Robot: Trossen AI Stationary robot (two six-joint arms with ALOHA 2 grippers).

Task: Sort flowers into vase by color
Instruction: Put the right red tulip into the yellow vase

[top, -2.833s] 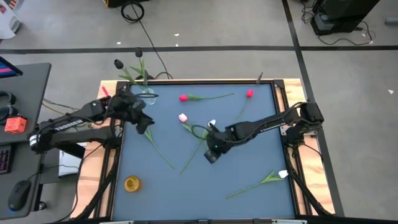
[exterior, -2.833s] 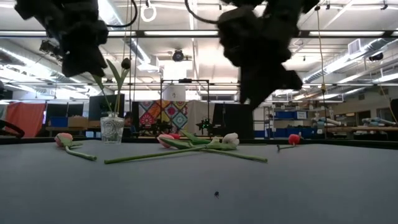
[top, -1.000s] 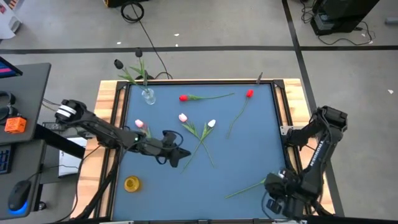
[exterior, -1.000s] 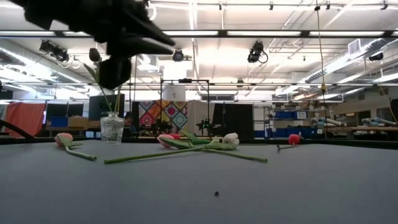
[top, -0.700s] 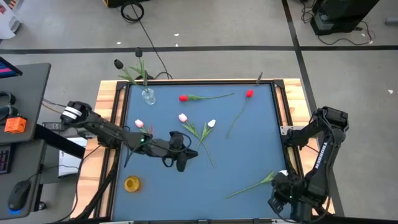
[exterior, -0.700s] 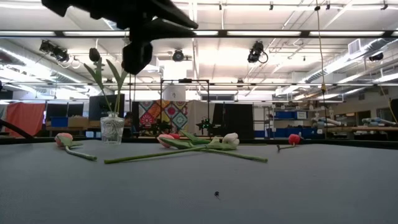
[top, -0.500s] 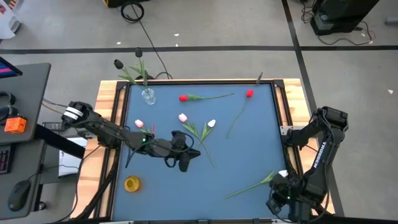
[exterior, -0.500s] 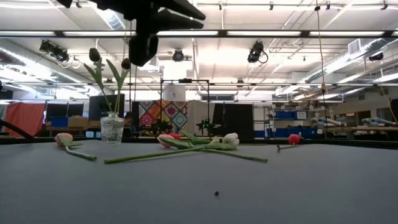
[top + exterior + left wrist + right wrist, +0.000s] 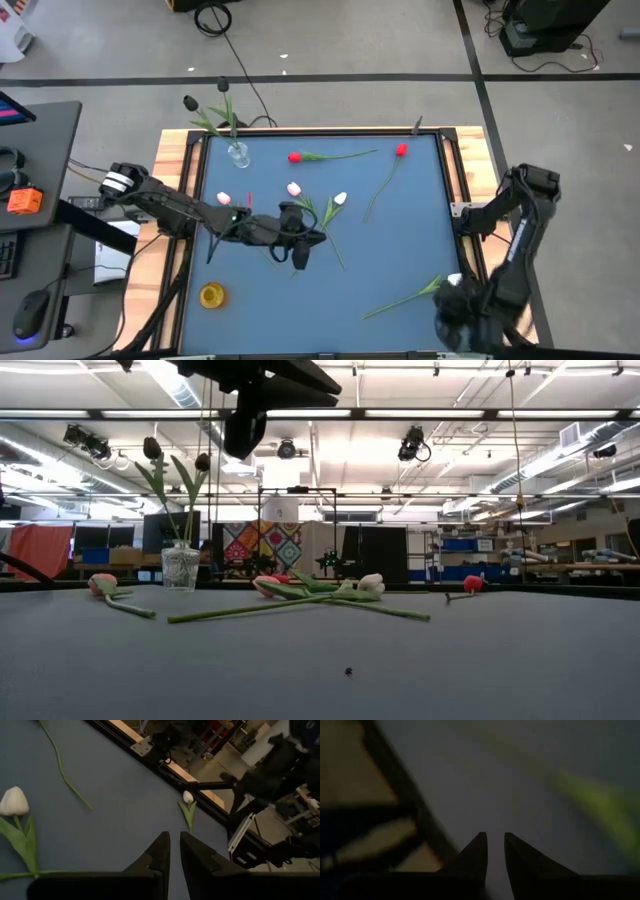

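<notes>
The left end effector (image 9: 300, 252), its dark fingers nearly pressed together and holding nothing, hangs above the middle of the blue worktop (image 9: 400, 250), just beside the crossed pink tulip (image 9: 294, 189) and white tulip (image 9: 341, 199). The right end effector (image 9: 455, 318), fingers also close together and empty, sits at the near right corner by another white tulip (image 9: 455, 281). Two red tulips (image 9: 294, 157) lie near the far edge, and a clear glass vase (image 9: 238, 153) at the far left corner holds dark-headed stems.

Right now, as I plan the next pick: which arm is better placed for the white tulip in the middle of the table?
Left. The left gripper hangs beside the white tulip at mid-table, fingers nearly closed around nothing. The right gripper sits at the table's near right corner.
</notes>
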